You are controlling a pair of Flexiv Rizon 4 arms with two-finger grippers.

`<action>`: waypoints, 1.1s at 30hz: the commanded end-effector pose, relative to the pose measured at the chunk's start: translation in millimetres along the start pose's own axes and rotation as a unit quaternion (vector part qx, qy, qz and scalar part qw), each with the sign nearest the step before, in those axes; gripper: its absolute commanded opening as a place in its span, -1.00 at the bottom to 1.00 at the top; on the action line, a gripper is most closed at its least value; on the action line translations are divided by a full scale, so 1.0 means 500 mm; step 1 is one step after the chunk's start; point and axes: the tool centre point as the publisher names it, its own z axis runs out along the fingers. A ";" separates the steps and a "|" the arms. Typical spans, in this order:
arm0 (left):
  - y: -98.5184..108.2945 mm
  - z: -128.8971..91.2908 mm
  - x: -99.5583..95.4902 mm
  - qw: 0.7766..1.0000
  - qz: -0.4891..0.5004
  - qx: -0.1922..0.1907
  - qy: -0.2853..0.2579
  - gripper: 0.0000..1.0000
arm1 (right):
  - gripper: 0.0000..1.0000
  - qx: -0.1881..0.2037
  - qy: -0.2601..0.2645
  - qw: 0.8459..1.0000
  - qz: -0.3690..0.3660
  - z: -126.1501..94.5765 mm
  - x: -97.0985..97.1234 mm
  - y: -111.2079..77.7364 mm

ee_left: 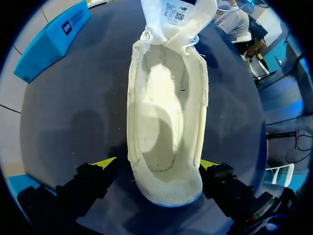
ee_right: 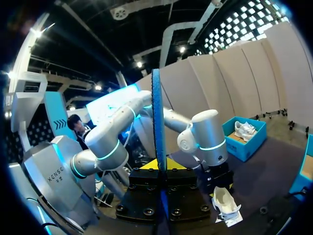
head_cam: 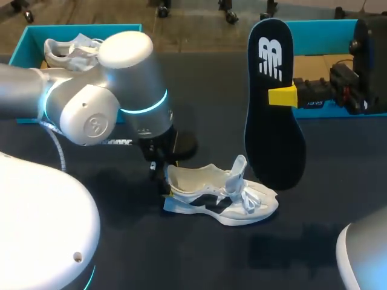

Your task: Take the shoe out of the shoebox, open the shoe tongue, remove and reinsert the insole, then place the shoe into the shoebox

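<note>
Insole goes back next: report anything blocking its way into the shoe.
Nothing visible. The right gripper holds the insole upright near the shoe; its opening is empty, tongue lifted, and the left gripper straddles only the heel.

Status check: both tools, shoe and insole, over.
Left tool open, straddling shoe heel. Right tool shut on insole, held upright. Tongue raised, shoe opening unblocked.

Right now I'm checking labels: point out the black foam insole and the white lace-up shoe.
black foam insole (head_cam: 275, 130): head view, its midsection.
white lace-up shoe (head_cam: 221, 196): head view, its side panel.
</note>
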 end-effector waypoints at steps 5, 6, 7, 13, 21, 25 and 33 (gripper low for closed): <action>-0.023 -0.048 0.001 1.000 0.014 0.010 0.018 1.00 | -1.00 0.003 0.002 1.000 0.001 0.008 -0.008 0.007; -0.025 -0.053 0.001 1.000 0.016 0.010 0.020 1.00 | -1.00 0.003 0.002 1.000 0.001 0.008 -0.008 0.007; -0.028 -0.061 0.001 1.000 0.018 0.010 0.022 1.00 | -1.00 0.003 0.002 1.000 0.001 0.008 -0.008 0.007; -0.061 -0.088 -0.018 1.000 0.026 0.002 0.009 1.00 | -1.00 0.003 0.002 1.000 0.001 0.008 -0.008 0.007; -0.139 -0.084 -0.044 0.999 0.053 -0.002 -0.008 1.00 | -1.00 0.003 0.002 1.000 0.001 0.008 -0.008 0.007; -0.168 -0.058 -0.063 0.998 0.058 -0.011 -0.016 1.00 | -1.00 0.003 0.002 1.000 0.001 0.008 -0.008 0.007; -0.196 -0.010 -0.083 0.999 0.049 -0.005 -0.018 1.00 | -1.00 0.003 0.002 1.000 0.001 0.008 -0.008 0.007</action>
